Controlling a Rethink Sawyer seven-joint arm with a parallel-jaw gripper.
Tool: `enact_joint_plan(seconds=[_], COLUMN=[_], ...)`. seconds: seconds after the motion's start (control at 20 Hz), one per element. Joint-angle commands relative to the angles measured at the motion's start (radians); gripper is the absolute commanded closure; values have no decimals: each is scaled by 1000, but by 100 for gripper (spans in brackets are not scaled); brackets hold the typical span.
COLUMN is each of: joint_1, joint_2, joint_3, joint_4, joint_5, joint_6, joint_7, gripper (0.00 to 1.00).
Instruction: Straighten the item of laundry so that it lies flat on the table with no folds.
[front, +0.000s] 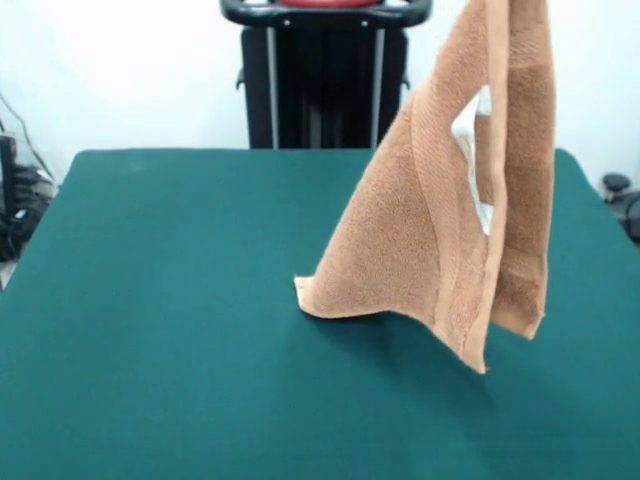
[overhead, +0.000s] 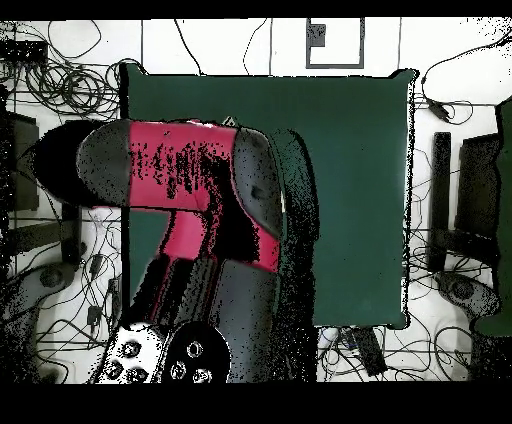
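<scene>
I see the towel (front: 430, 230) as looped, rough terry cloth with smoother woven bands; my bench (front: 150, 300) wears matt, felt-like green cloth.

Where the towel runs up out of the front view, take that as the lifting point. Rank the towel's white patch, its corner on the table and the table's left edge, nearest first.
The gripper itself is not in view.
1. white patch, high in the towel's folds, right of centre.
2. towel's corner, resting on the table, mid-picture.
3. table's left edge, far left.
</scene>
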Motion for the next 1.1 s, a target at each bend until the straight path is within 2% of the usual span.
enact_joint_plan(seconds=[0.05, 0.5, 0.65, 0.75, 0.85, 1.0, 1.1], joint_1=[19, 14, 16, 14, 10, -21, -67], joint_2=[149, 247, 257, 245, 196, 50, -27], joint_3=[74, 48, 36, 36, 35, 43, 57], joint_4=[-192, -372, -385, -355, -264, 35, 188], joint_5=[-17, 26, 25, 25, 23, 32, 17], joint_6=[182, 288, 308, 298, 292, 184, 84], joint_7=[97, 176, 181, 168, 138, 44, -91], gripper=[100, 100, 100, 100, 100, 100, 100])
